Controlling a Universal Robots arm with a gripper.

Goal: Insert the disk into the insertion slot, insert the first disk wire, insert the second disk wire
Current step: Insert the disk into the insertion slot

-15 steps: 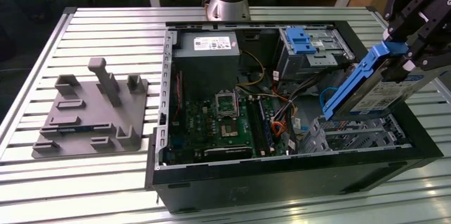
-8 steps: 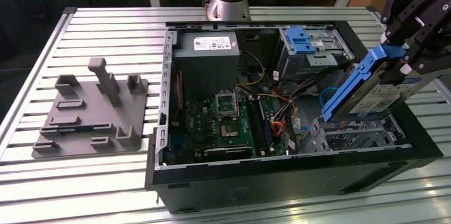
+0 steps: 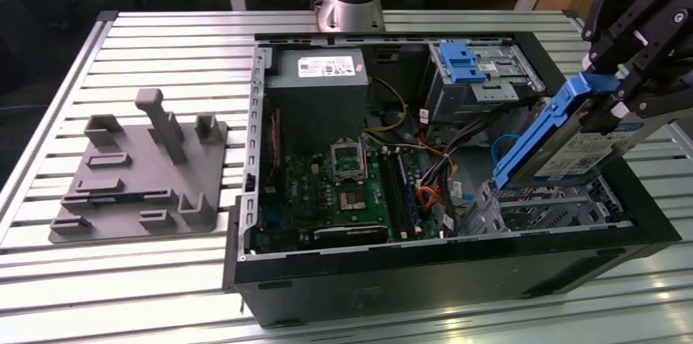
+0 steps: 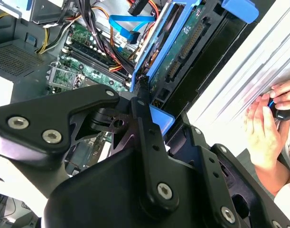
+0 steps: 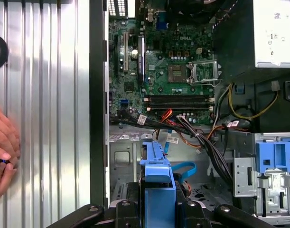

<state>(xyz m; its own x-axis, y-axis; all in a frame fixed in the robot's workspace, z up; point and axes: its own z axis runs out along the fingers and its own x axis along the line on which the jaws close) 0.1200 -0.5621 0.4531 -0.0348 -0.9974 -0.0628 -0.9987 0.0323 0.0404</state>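
Your claw (image 3: 609, 110) is clamped on the disk (image 3: 569, 149), gripping its blue carrier (image 3: 533, 137). The disk hangs tilted from the claw with its white label facing outward. Just below the claw, under the disk's lower end, sits the insertion slot (image 3: 547, 204), and the disk is not yet inside it. Further from the claw lies the motherboard (image 3: 349, 186), then the power supply (image 3: 320, 68). Well beyond, outside the case (image 3: 433, 275), a grey fixture (image 3: 135, 174) rests on the slatted table (image 3: 130, 279).

A grey fixture (image 3: 122, 190) lies on the slatted table (image 3: 141, 279) beside the computer case (image 3: 433, 273).
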